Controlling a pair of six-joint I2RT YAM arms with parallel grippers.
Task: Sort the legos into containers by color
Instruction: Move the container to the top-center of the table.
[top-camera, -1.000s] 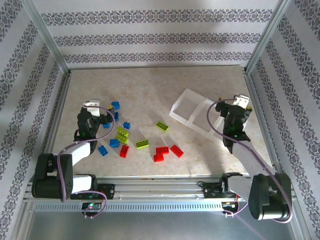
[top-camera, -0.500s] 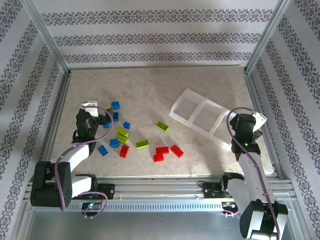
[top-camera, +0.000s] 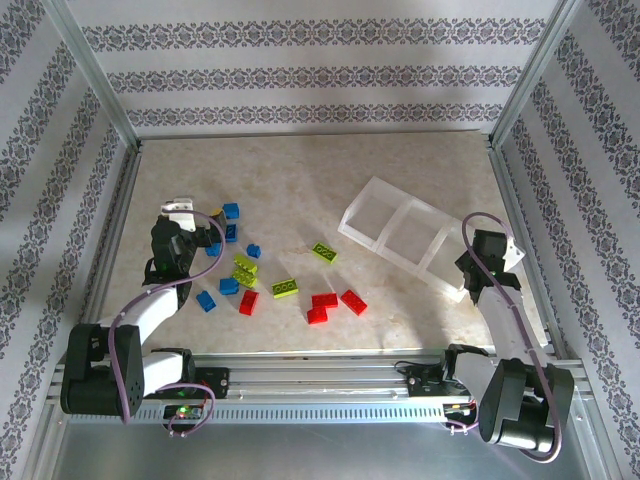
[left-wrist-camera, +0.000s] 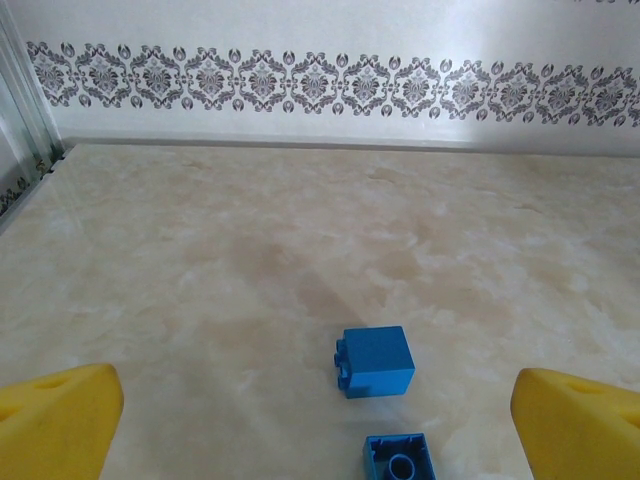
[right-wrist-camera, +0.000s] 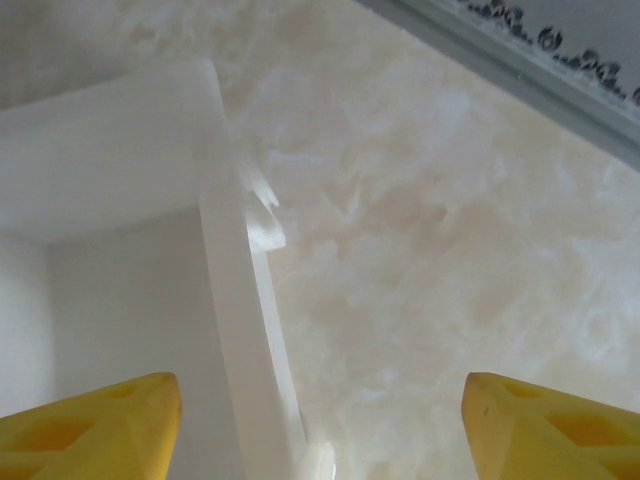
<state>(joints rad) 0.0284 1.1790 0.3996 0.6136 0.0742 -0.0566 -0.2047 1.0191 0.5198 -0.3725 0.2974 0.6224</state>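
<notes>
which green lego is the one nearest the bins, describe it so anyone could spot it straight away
Find the row of three translucent white bins on the right half of the table. Just off the row's left end lies one lime green brick, with nothing touching it. The other green bricks sit further left, two of them beside blue bricks.

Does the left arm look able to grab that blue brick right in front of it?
Probably yes. The blue brick lies on the table straight ahead of the left arm, whose jaws stand wide open. An upturned blue brick just nearer the arm might get nudged.
</notes>
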